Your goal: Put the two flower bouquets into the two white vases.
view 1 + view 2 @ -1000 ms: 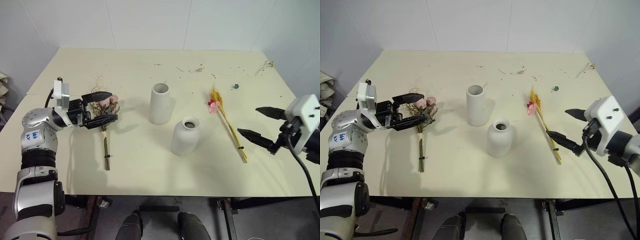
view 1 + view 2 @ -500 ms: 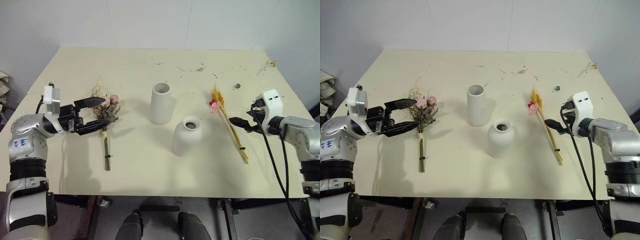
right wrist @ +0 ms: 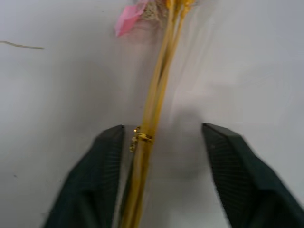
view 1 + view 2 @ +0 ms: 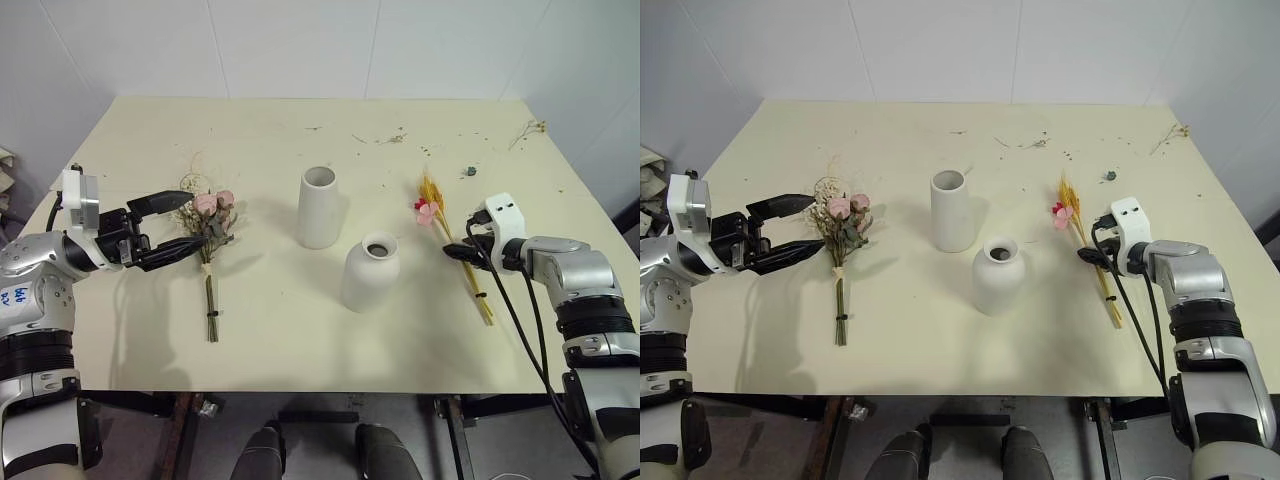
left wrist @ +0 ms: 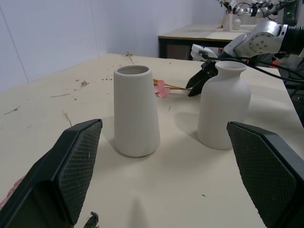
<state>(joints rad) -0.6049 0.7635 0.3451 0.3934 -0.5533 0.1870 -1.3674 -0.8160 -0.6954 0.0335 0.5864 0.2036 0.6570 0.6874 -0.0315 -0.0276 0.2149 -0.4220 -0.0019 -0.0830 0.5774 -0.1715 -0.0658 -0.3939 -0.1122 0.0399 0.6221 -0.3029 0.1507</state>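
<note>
The wheat bouquet (image 4: 437, 213) lies on the table right of the vases, its pink flowers at the far end and its yellow stems (image 3: 151, 118) running towards the front. My right gripper (image 4: 452, 250) is low over those stems. Its fingers straddle them, still open, with the stems against one finger (image 3: 111, 156). The rose bouquet (image 4: 212, 212) lies at the left, stems pointing to the front. My left gripper (image 4: 198, 220) hovers wide open just left of the rose heads, holding nothing. The tall white vase (image 4: 320, 208) and the squat white vase (image 4: 372, 272) stand upright at mid-table, both empty.
Dried flower crumbs are scattered along the far side of the table (image 4: 300, 340), with a small green bit (image 4: 469, 172) and a loose sprig (image 4: 530, 128) near the far right corner. A black cable (image 4: 520, 310) hangs from my right arm past the front edge.
My right gripper came in from the front right, dropped onto the wheat stems and narrowed its fingers. My left gripper drew back leftward from around the rose heads and stayed open.
</note>
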